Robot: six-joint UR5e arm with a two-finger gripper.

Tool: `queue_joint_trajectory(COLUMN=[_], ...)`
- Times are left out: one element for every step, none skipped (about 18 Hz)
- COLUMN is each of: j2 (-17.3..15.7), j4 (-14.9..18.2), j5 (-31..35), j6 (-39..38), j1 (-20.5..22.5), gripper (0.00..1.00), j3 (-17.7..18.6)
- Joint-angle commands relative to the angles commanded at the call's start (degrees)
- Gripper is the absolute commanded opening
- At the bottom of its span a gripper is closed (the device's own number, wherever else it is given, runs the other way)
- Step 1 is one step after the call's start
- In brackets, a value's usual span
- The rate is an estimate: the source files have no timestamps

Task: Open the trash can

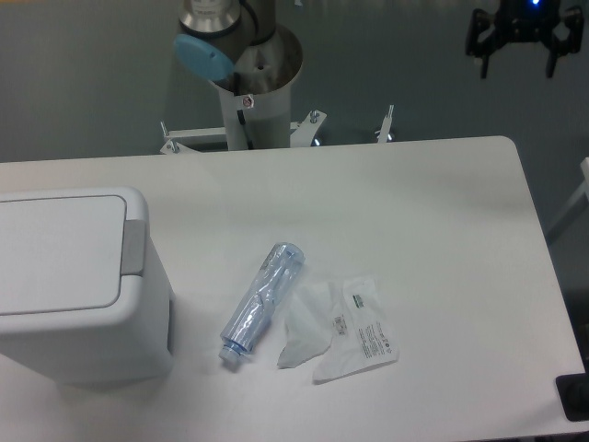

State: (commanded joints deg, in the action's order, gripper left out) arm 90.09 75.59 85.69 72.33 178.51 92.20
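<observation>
A: Item one, hand [521,51]?
B: Dark, raised at the far right corner, off the worktop [414,212]. Fingers spread, nothing between them.

A: Item two, bin [74,285]?
B: White, boxy, lid shut flat. It stands well apart from the hand, far to its left and nearer the camera, at the worktop's left edge. Its grey tab [133,247] faces the hand's side.

A: Other entries?
B: Clear bottle [260,301] lying on its side, between bin and hand but nearer the bin. Crumpled wrapper [345,330] just beside the bottle, on the hand's side.
</observation>
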Motion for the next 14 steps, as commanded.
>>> queue_joint_trajectory(j2=[0.00,0.00,0.00,-0.17,-0.18,-0.18,-0.18,-0.18,-0.18,-0.26,-0.35,-0.61,-0.70,-0.88], j4=[0.00,0.00,0.00,0.00,0.00,0.00,0.00,0.00,0.00,0.00,0.00,-0.09,-0.09,0.00], j5=[0.00,0.00,-0.17,-0.26,-0.79,-1.66,-2.89,-4.64,-6.31,-7.98,-9.48,-10.36,-10.81,-10.99], j6=[0.00,0.00,-0.09,-0.09,-0.09,-0.70,-2.36,-4.81,-7.62,-10.26,-12.55,-14.74,-17.03,-19.49], j1=[-0.09,0.00,-0.09,-0.09,-0.09,-0.09,-0.35,-0.61,-0.79,-0.88,-1.31,-2.10,-3.24,-4.82], gripper=[1.00,1.00,1.00,1.00,1.00,1.00,1.00,1.00,1.00,1.00,1.00,1.00,1.00,1.00], j3=[0.00,0.00,0.00,0.00,0.00,0.17,0.09,0.17,0.17,0.17,0.35,0.79,0.88,0.97])
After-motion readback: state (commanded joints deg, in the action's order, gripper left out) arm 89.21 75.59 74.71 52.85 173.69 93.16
